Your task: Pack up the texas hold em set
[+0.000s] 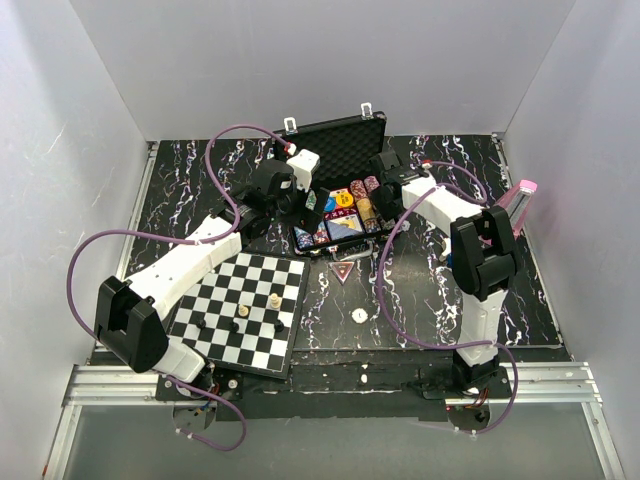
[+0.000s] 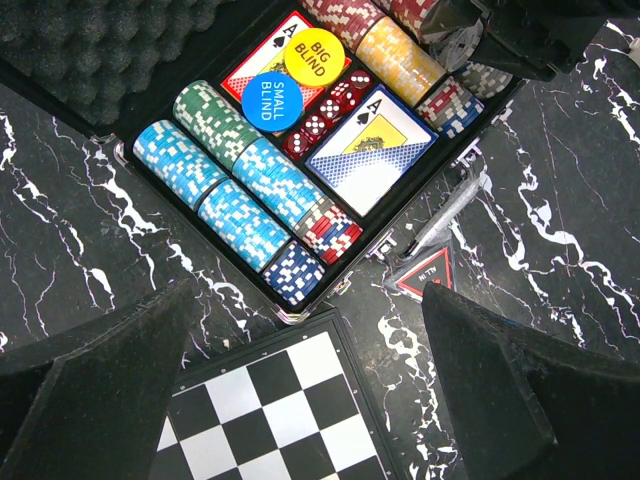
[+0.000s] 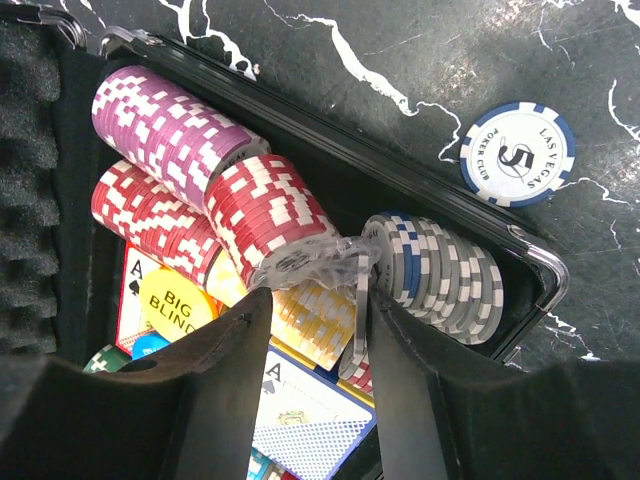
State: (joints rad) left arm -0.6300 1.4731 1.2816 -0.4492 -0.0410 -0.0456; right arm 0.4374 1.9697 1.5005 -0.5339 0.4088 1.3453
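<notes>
Packing is nearly done: chip rows (image 3: pixel 170 130) fill the open briefcase (image 3: pixel 420 195) beneath the right gripper (image 3: pixel 318 300), whose half-parted jaws straddle a grey chip (image 3: pixel 357 285), the left gripper (image 2: pixel 310 295) hangs wide and empty, and a blue chip (image 3: pixel 517 153) lies beyond, outside.

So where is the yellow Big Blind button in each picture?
Top external: yellow button, a tiny dot near the centre.
Left wrist: button at top middle, beside the blue button.
Right wrist: button at lower left.
Shared landmark: the bumpy foam lid.
</notes>
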